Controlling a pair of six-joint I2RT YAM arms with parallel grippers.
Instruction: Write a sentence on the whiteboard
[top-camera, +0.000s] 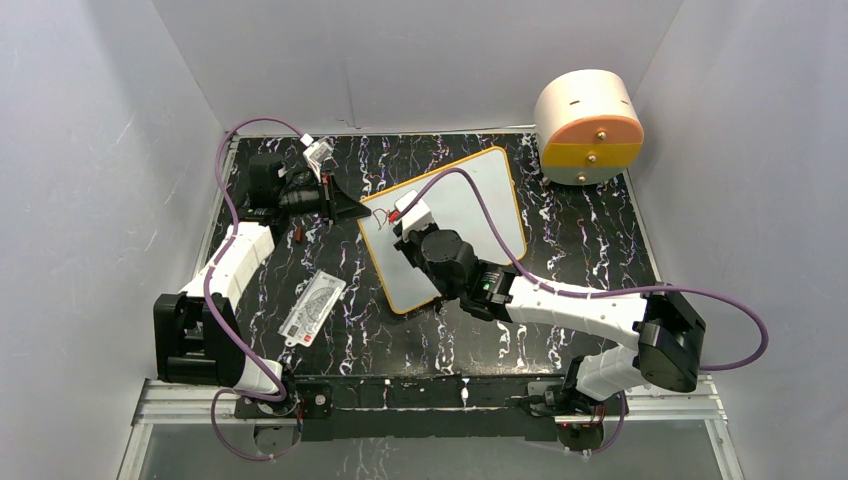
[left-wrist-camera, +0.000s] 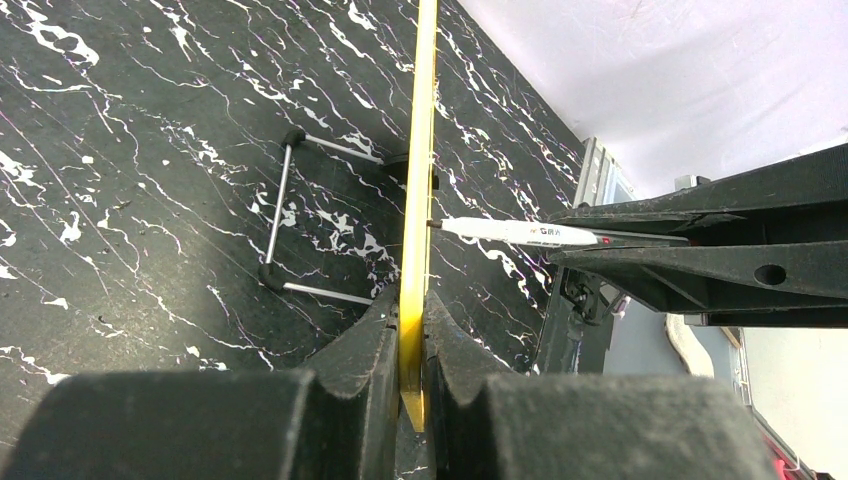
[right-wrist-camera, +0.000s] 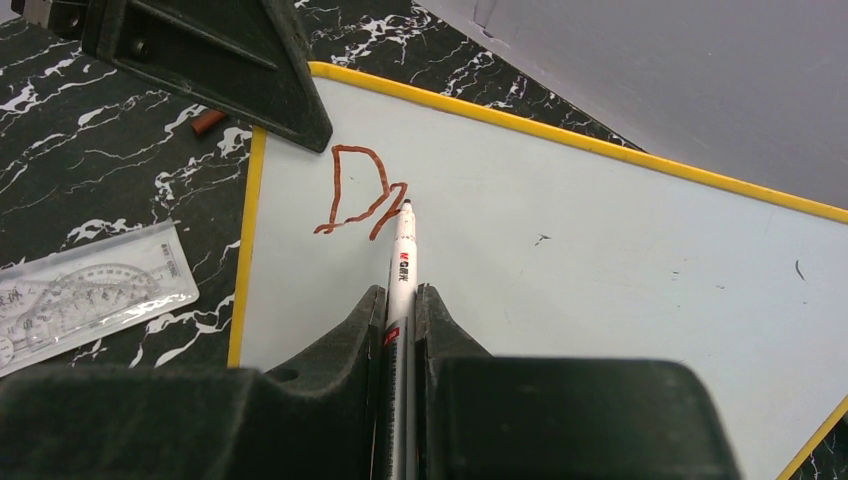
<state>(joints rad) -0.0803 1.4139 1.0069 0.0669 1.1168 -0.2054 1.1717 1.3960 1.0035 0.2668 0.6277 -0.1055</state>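
The jaws of the right gripper are closed tight on a white marker, which lies in the slot between them and points straight forward. The dark tip of the marker touches the face of the whiteboard just ahead of the fingers. At the tip is the beginning of the sentence: only a reddish-brown "D" and the first stroke of the next letter are there, and the tip stands at the upper end of this stroke. The rest of the white face, to the right of the jaws, carries no writing, only a few small dark specks.

The jaws of the left gripper are pressed on the thin yellow frame of the board, one finger on each side of the edge. From this gripper the board is seen edge-on and runs straight away from the jaws. On its left side, behind the board, a wire stand with black feet rests on the black marbled table.

To the left of the right jaws, a clear plastic ruler card lies flat on the table, just beside the board's frame. Farther ahead on that side, a small reddish cap lies near the left fingers. Well apart, beyond the far right corner of the board, sits a round cream and orange drum.
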